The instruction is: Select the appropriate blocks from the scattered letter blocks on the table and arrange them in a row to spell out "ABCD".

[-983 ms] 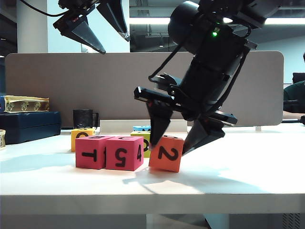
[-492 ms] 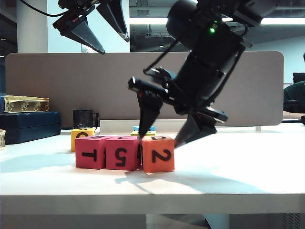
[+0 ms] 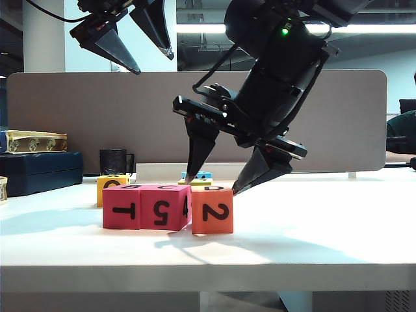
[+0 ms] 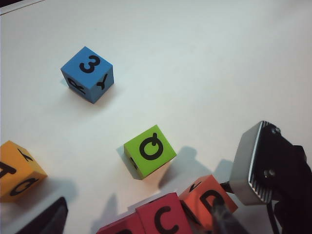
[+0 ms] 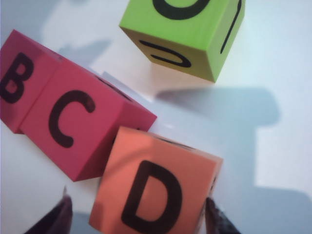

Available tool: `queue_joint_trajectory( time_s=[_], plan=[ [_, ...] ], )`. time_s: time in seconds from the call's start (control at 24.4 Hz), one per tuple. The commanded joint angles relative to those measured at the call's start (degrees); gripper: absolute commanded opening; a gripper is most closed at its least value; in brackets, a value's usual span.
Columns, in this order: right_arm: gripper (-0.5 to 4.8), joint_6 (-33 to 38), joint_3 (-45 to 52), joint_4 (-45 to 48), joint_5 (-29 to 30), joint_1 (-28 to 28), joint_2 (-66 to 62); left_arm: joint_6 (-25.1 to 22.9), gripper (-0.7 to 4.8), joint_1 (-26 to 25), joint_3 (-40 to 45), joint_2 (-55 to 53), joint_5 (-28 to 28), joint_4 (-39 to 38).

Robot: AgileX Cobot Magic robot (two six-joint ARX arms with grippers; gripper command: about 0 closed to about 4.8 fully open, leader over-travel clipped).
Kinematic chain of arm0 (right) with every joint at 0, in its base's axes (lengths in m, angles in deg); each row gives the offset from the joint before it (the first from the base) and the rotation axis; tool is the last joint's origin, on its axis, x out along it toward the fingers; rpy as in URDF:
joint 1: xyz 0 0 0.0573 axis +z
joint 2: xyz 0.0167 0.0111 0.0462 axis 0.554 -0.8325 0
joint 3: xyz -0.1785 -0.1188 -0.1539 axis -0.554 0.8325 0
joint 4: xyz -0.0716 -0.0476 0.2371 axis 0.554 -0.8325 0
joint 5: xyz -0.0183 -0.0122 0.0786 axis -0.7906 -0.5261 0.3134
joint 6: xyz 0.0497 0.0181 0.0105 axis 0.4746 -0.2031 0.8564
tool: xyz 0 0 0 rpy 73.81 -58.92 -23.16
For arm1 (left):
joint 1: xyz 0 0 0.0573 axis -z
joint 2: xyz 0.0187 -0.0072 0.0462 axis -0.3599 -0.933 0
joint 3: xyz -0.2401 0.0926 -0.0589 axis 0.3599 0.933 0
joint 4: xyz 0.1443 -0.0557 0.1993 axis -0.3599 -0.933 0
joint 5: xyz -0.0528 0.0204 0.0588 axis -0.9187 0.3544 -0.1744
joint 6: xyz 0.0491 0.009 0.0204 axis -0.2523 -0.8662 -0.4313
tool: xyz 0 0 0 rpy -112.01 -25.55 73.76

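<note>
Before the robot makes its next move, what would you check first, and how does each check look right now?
1. Right gripper open, fingers off the orange D block: not ok, one fingertip is still against it.
2. D block resting flat on the table: ok.
3. B block, C block and D block touching in a row: ok, though D sits slightly skewed.
4. Yellow block for A joined to the row: not ok, it stands apart.
5. Left gripper raised, open: ok.

Behind the white tabletop stands a long grey partition panel (image 3: 97, 117), with a dark blue case (image 3: 39, 170) and a black mug (image 3: 114, 161) at its left end, a white pillar (image 3: 44, 36) and strip ceiling lights (image 3: 201, 28) beyond it.
</note>
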Motion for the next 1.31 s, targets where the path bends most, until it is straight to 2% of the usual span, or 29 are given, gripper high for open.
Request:
queue_joint_trajectory(
  time_s=[0.04,0.2,0.45,0.53,0.7,0.82,0.98,1.02,1.11,1.15,1.19,1.27,1.31],
  plan=[
    [3.42,-2.3,-0.9,-0.1,0.2,0.0,0.1,-0.2,3.72,0.1,-0.3,0.3,0.2,0.5],
    [3.42,-2.8,-2.8,-0.6,0.0,0.0,0.1,-0.2,3.72,0.1,-0.3,0.3,0.2,0.5],
    [3.42,-7.1,-7.8,-5.0,-2.3,-0.4,0.1,-0.5,3.72,0.0,-0.3,0.3,0.5,0.5],
    [3.42,-7.3,-8.7,-5.9,-2.5,-0.9,0.1,-1.6,3.72,0.0,-0.3,0.3,2.4,0.5],
    [3.31,-7.3,-11.6,-9.3,-2.4,-2.2,0.3,-5.5,3.67,-0.3,-0.3,0.3,9.9,0.8],
    [3.01,-7.3,-13.7,-11.0,-2.4,-2.2,0.3,-5.7,3.34,-2.3,-0.3,0.2,10.3,1.8],
    [2.98,-8.0,-18.5,-15.1,-2.0,-2.0,0.3,-4.2,3.34,-6.7,-0.3,0.2,10.3,6.3],
    [2.70,-8.6,-19.7,-16.0,-1.4,-2.0,0.3,-3.7,3.34,-7.6,-0.3,0.1,10.3,7.6],
    [1.68,-8.7,-22.3,-17.9,-0.9,-2.0,0.3,-2.8,3.25,-8.8,-0.3,-0.6,10.3,10.1],
    [1.12,-8.9,-24.0,-19.1,-0.5,-2.0,0.3,-2.7,2.86,-9.4,-0.3,-1.6,10.3,11.1],
    [0.91,-9.0,-25.1,-19.6,0.2,-2.0,0.3,-2.7,2.68,-9.5,-0.3,-2.4,10.3,11.3],
    [0.65,-9.9,-27.7,-21.0,2.1,-2.0,0.3,-2.7,2.67,-9.6,-0.3,-4.7,10.3,11.5],
    [0.23,-10.1,-29.2,-21.8,3.1,-2.0,0.3,-2.5,2.67,-9.6,-0.3,-6.1,10.3,11.6]
  ],
)
